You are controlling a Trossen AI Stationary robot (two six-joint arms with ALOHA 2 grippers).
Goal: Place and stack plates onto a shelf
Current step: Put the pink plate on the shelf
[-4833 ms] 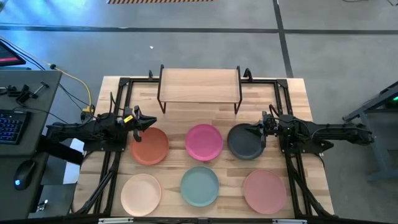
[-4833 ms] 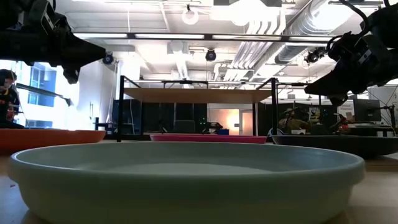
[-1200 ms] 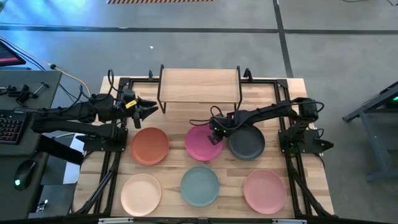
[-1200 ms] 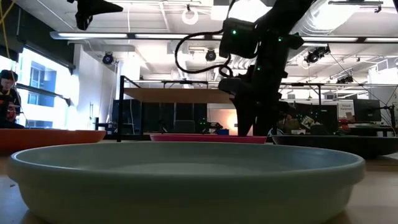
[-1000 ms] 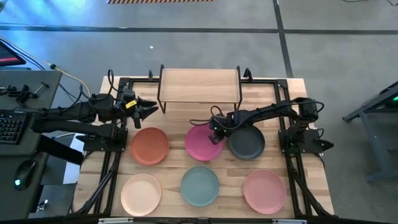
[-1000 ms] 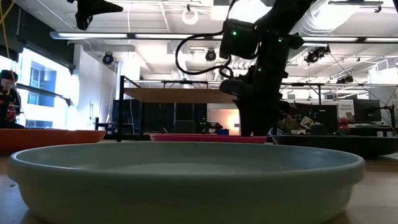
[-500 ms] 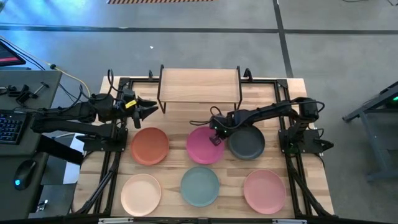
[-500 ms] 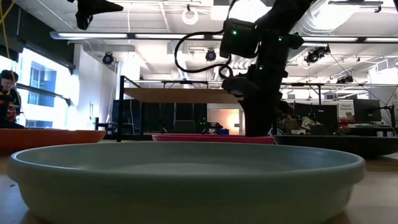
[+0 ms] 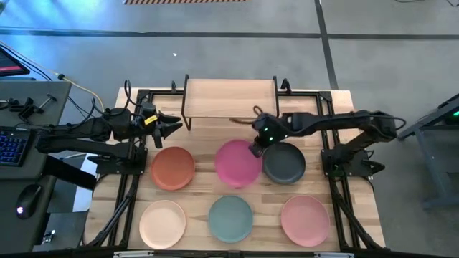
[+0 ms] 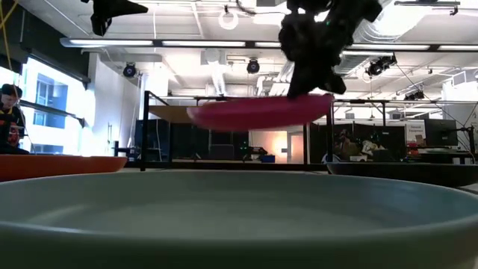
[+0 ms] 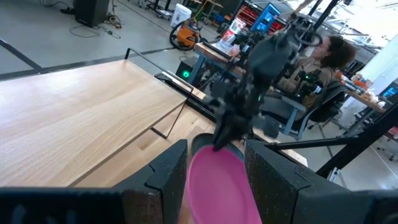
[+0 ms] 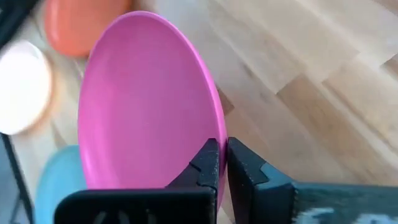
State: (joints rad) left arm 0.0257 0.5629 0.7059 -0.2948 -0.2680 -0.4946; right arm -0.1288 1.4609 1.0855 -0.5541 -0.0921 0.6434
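Butcher-block tabletop (image 9: 337,107) w/ black metal framing (image 9: 136,100) round its edges. Beside the table, on the high view's left, a dark desk (image 9: 29,100) w/ a keyboard (image 9: 13,145), blue-lit keys, and a mouse (image 9: 26,197) near its front edge; yellow cable (image 9: 90,97) runs from desk toward table. Grey floor (image 9: 237,57) beyond, dark lines across it, hazard-striped strip (image 9: 185,2) at far edge. Low view: ceiling ducts (image 10: 388,30) and strip lights (image 10: 157,42), bright window (image 10: 46,112), person (image 10: 10,112) at far left. Left wrist view: person seated (image 11: 323,59) among equipment, blue panel (image 11: 264,15) behind.
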